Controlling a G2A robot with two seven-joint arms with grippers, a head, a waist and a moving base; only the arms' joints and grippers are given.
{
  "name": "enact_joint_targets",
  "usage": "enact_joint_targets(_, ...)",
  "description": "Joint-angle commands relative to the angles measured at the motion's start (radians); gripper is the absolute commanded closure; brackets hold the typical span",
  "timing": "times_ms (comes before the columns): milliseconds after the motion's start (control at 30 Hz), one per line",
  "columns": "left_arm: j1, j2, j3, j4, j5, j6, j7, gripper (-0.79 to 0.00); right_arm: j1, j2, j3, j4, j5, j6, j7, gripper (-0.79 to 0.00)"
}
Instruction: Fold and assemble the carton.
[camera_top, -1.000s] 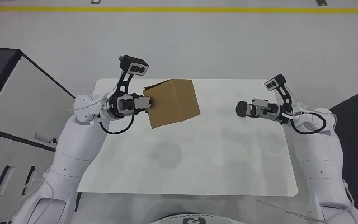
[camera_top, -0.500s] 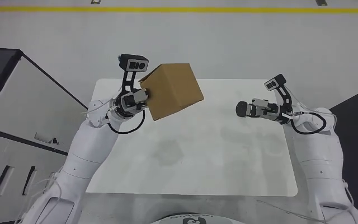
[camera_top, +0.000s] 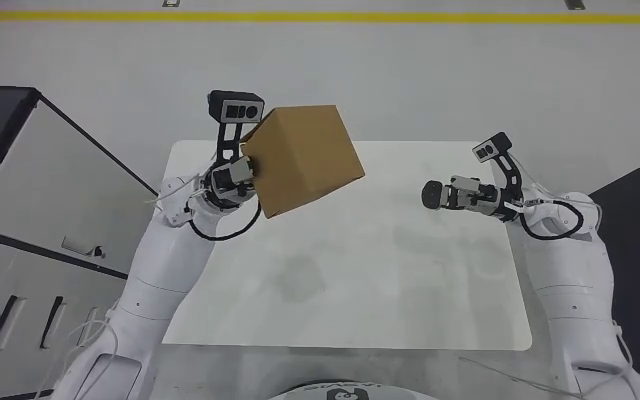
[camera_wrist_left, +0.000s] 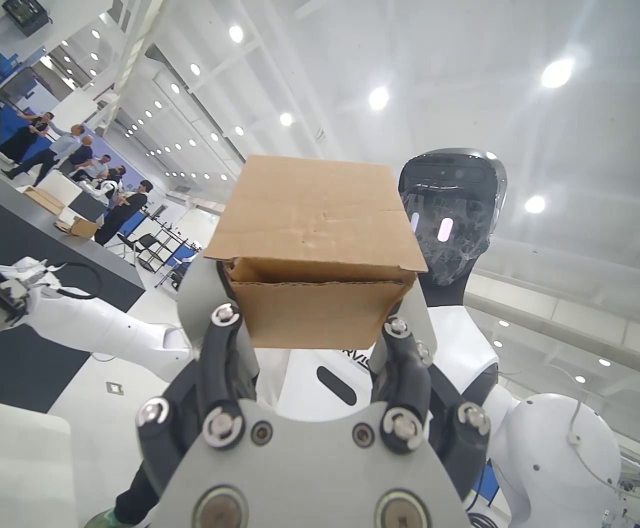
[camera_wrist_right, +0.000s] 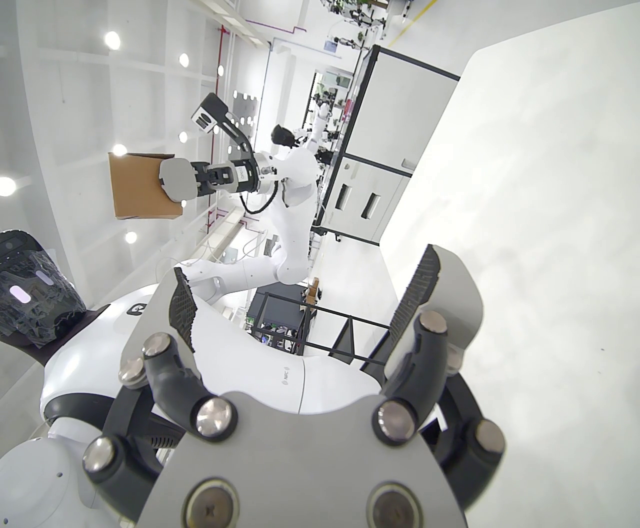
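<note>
My left jaws are clamped on the carton (camera_top: 303, 160). One finger (camera_wrist_left: 199, 295) sits on each side of its narrow end, pads flat against the cardboard. The carton is up in the air, well clear of the worktop (camera_top: 400, 290). From above it sits over the worktop's far left corner, turned at an angle to the edges so that one corner points towards the right side. It is plain brown and box-shaped, and the faces I can see from above are closed and flat.

In my left wrist view the end of the carton nearest my wrist shows a top panel overhanging a lower flap, with a thin dark gap between the two. The panel has a few small dents along a crease. From my right wrist view the same carton (camera_wrist_right: 136, 186) hangs in mid-air with one grey pad (camera_wrist_right: 176, 186) of my left jaws pressed against its side.

My right jaws stand apart with nothing between them, their ribbed black fingertips (camera_wrist_right: 417, 290) facing each other across the gap. They hover over the right edge of the worktop towards its far end, well apart from the carton, pointing across towards the left arm.

A dark-framed cabinet (camera_top: 45, 170) stands on the floor just beside the worktop's left edge. A yellow line (camera_top: 320, 16) runs across the floor beyond the far edge.
</note>
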Motion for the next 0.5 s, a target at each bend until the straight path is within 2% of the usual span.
enact_joint_targets(0, 0.000, 0.000, 0.000, 0.000, 0.000, 0.000, 0.000, 0.000, 0.000, 0.000, 0.000, 0.000, 0.000, 0.000, 0.000, -0.785)
enact_joint_targets(100, 0.020, -0.003, 0.002, -0.021, -0.032, 0.013, 0.029, 0.000, 0.000, 0.000, 0.000, 0.000, 0.000, 0.000, 0.000, -0.785)
enact_joint_targets(467, 0.034, -0.029, 0.023, 0.004, -0.211, 0.075, -0.074, 0.000, 0.000, 0.000, 0.000, 0.000, 0.000, 0.000, 0.000, -0.785)
